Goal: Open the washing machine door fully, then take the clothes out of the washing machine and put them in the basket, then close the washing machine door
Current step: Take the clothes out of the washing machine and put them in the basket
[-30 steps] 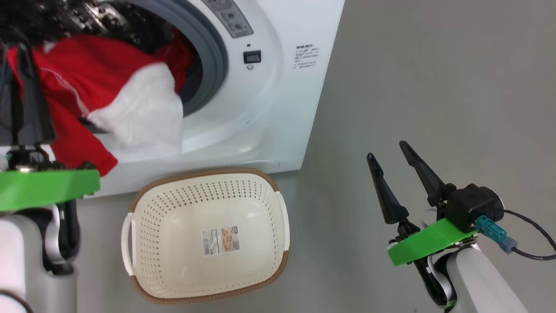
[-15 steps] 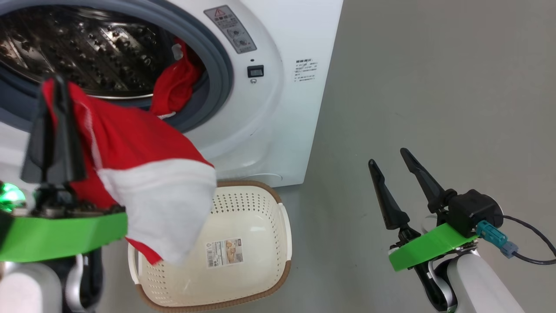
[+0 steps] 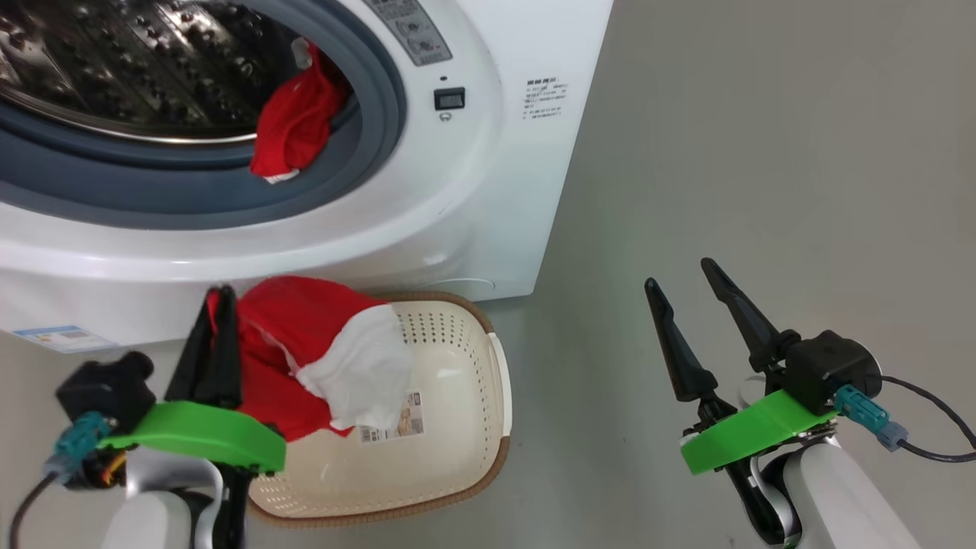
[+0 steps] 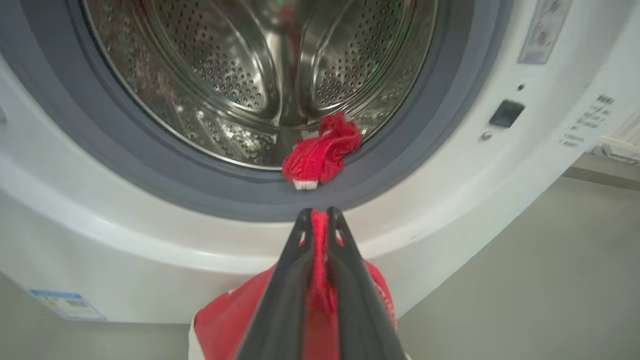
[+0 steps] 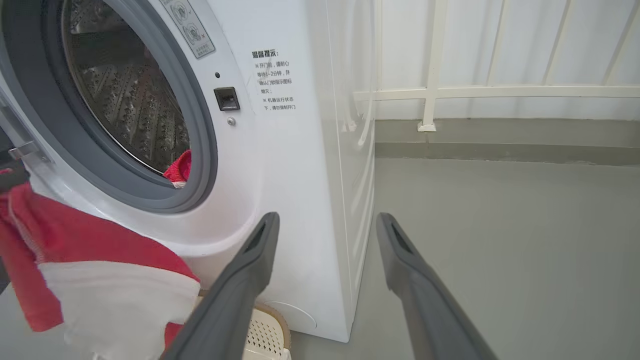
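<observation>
The washing machine (image 5: pixel 300 210) bears a notice (image 5: pixel 273 80) headed "温馨提示".

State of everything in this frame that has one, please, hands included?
washing machine, drum mouth uncovered.
left hand, shut on red garment.
red garment, hanging over the basket, not released.
second garment, draped on the grey ring at the drum mouth.
basket, upright on floor.
right hand, open, empty.

Basket (image 3: pixel 467 366) — before the washing machine (image 3: pixel 473 191)
</observation>
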`<state>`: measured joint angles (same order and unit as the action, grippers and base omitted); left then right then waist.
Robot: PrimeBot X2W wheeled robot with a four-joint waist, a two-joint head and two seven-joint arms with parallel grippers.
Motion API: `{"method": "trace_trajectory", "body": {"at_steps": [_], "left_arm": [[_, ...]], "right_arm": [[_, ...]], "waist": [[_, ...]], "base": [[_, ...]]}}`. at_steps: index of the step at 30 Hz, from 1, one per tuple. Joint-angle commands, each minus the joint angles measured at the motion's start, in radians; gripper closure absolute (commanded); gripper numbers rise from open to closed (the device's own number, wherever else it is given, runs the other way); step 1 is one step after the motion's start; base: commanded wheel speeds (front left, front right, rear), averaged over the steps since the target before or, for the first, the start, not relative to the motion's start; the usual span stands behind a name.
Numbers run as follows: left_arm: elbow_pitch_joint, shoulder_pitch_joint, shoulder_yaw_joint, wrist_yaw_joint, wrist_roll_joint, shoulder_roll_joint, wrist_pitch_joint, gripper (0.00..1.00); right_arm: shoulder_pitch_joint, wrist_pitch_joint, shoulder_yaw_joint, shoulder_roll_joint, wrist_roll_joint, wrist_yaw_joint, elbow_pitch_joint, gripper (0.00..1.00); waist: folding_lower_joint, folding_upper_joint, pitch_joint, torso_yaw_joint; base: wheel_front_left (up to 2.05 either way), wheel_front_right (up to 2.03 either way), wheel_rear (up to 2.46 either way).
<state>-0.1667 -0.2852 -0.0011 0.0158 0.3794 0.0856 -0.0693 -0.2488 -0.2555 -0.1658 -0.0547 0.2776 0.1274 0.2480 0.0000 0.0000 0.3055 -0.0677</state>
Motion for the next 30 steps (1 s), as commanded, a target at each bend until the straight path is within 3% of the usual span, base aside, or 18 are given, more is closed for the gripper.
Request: {"method": "trace_trajectory", "body": {"at_steps": [1,11,17,22,30], "left_arm": [[-0.061,-0.039,0.031,-0.006,0.006,0.017,-0.02,1.0],[-0.45,-0.171,0.019,-0.028,0.022,0.008,-0.084,1.0],[-0.673,-0.263,-0.001,-0.065,0.043,-0.004,-0.091,1.0],[-0.824,-0.344,-0.02,-0.096,0.066,-0.013,-0.049,1.0],[-0.99,-0.462,-0.033,-0.109,0.079,-0.007,-0.001,1.0]], "right_arm": [[-0.019,-0.006,-0.025,0.005,-0.008,0.003,-0.018,0.0],[-0.038,-0.006,-0.027,0.001,-0.013,0.003,-0.009,0.0],[-0.053,-0.006,-0.018,0.001,-0.009,0.003,-0.005,0.0],[-0.066,-0.006,-0.029,0.002,-0.003,0.003,0.0,0.0],[-0.098,-0.006,-0.059,0.003,0.017,0.003,0.016,0.0]], "waist": [[0.0,0.0,0.024,-0.007],[0.0,0.0,0.088,-0.017],[0.0,0.0,0.129,-0.024],[0.0,0.0,0.171,-0.031],[0.0,0.0,0.229,-0.057]], "base": [[0.0,0.0,0.0],[0.0,0.0,0.0],[0.0,0.0,0.0],[0.0,0.0,0.0],[0.0,0.0,0.0]]}}
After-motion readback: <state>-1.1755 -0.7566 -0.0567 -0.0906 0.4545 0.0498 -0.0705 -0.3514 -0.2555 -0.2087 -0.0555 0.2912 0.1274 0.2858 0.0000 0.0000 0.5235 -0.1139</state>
